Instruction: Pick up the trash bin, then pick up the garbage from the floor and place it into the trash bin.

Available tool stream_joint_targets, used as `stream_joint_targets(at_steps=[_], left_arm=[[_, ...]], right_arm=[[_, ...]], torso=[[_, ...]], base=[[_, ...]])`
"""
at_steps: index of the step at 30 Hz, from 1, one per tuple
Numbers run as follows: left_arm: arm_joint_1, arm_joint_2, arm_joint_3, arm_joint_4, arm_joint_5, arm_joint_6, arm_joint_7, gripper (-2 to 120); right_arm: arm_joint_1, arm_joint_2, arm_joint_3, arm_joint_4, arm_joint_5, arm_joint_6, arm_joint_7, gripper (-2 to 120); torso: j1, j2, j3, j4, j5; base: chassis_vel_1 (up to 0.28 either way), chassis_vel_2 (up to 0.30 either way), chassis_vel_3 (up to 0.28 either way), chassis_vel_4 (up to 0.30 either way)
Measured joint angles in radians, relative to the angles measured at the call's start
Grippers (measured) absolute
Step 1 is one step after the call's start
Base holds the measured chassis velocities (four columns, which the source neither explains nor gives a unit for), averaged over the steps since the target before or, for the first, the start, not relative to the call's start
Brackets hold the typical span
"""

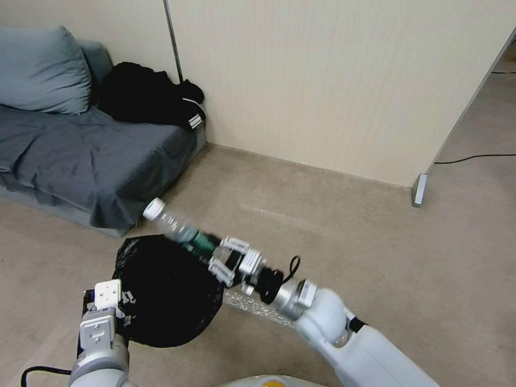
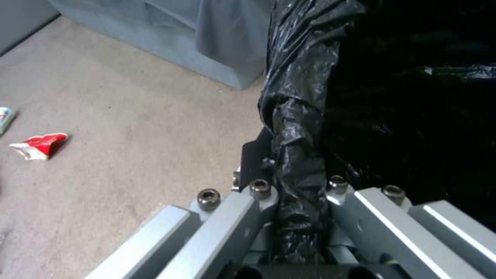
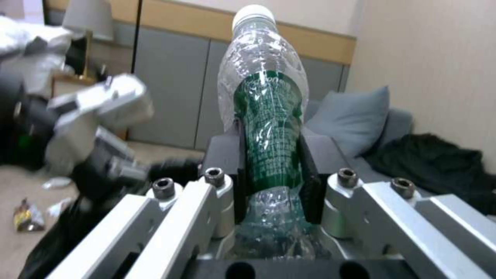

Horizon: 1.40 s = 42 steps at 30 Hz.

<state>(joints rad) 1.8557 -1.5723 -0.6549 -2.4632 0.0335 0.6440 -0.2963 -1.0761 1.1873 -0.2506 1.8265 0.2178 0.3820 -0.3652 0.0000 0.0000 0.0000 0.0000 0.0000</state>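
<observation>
Green label [image 3: 269, 128] wrapping clear plastic bottle [image 3: 264, 69]: carrying rows of pale print, too small and blurred for reading; no brand or number coming through. Same bottle in head view [image 1: 180, 230]: label showing as green band only, print not resolving. Red wrapper [image 2: 37, 145] lying on carpet: white markings showing, no legible lettering. No other readable text, numbers or signs appearing anywhere.

Bin liner [image 2: 305, 116] is thin glossy black plastic, all crinkly. The bottle [image 3: 266, 116] is clear, shiny crumpled plastic with a slick green label. The right tool [image 3: 271, 174] looks like brushed metal, floor [image 1: 333, 226] probably matt short-pile carpet, sofa [image 1: 80, 156] soft grey cloth.
</observation>
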Motion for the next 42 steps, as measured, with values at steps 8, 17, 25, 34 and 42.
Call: stream_joint_targets(at_steps=[8,17,25,34,42], left_arm=[[-0.005,-0.002,0.0,-0.005,-0.005,0.0,0.001,1],[-0.016,-0.002,0.008,0.001,-0.002,0.0,0.001,1],[-0.02,0.008,0.002,0.01,-0.002,0.0,-0.002,1],[-0.015,0.002,0.002,-0.001,0.007,-0.004,-0.004,1],[-0.043,0.009,-0.003,0.047,0.038,-0.011,-0.006,1]], right_arm=[[0.009,0.047,-0.031,-0.104,-0.055,0.024,0.022,18],[-0.002,0.053,-0.04,-0.135,-0.086,0.026,0.035,31],[0.006,0.063,-0.049,-0.138,-0.089,0.021,0.048,57],[0.001,0.066,-0.038,-0.147,-0.1,0.026,0.044,87],[0.001,0.085,0.009,-0.035,-0.104,0.038,0.043,100]], torso=[[0.0,0.0,0.0,0.0001,0.0],[0.0,0.0,0.0,0.0,-0.0001],[0.0,0.0,0.0,0.0,0.0],[0.0,0.0,0.0,-0.0001,0.0],[0.0,0.0,0.0,0.0002,0.0]], base=[[0.0,0.0,0.0,0.0],[0.0,0.0,0.0,0.0],[0.0,0.0,0.0,0.0],[0.0,0.0,0.0,0.0],[0.0,0.0,0.0,0.0]])
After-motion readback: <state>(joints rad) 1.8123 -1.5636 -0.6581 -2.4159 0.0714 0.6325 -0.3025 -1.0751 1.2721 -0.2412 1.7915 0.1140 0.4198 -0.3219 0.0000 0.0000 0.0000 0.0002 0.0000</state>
